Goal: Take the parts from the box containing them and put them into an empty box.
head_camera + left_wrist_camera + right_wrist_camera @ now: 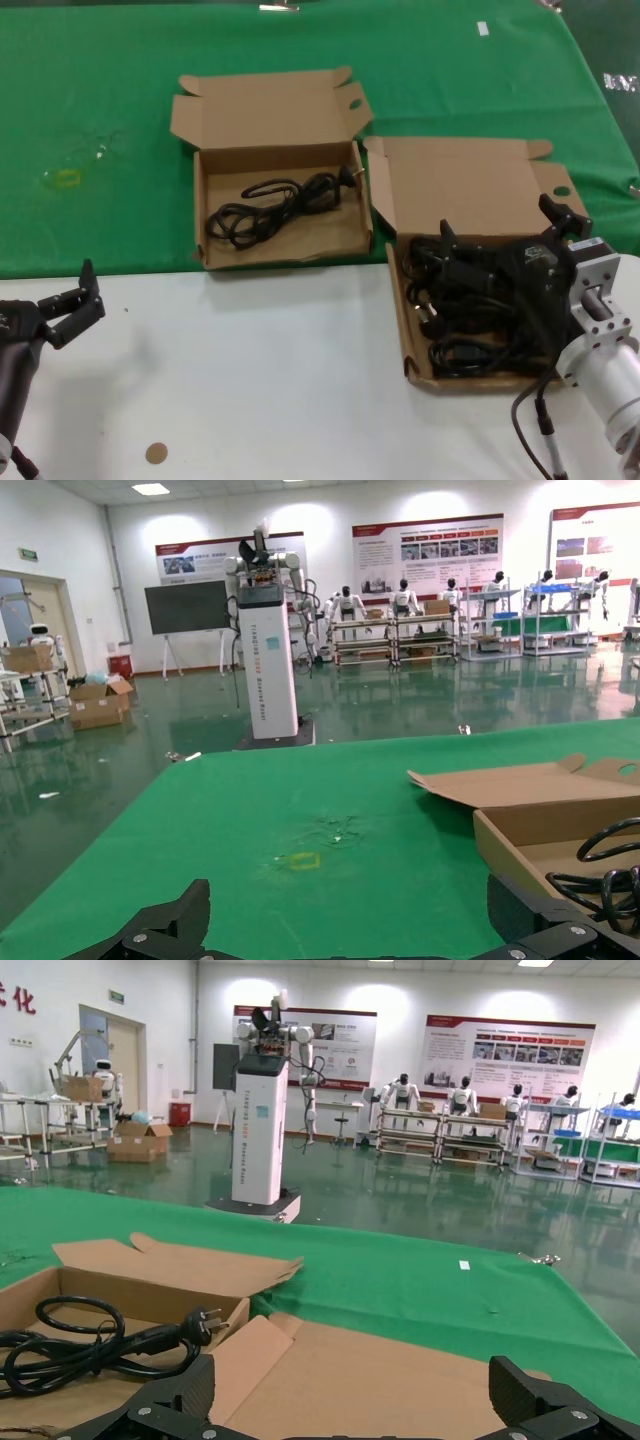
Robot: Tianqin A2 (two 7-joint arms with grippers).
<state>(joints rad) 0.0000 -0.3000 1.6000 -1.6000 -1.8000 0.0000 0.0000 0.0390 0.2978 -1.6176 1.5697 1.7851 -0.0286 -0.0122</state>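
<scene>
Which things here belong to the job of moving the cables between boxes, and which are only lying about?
Job: one-cable box; single cable; fuller box; cable pile; right claw, open above the pile; left claw, open, idle over the white table.
Lying about: brown disc on the table; yellow mark on the green cloth.

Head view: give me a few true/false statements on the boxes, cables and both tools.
1. Both cardboard boxes have their lids open. True: left box, right box.
2. The left box is empty. False: one coiled black cable lies in it.
3. The right tool is over the right box, above its pile of cables. True.
4. The left tool is shut on a cable. False: it is open, holding nothing, over the white table.
</scene>
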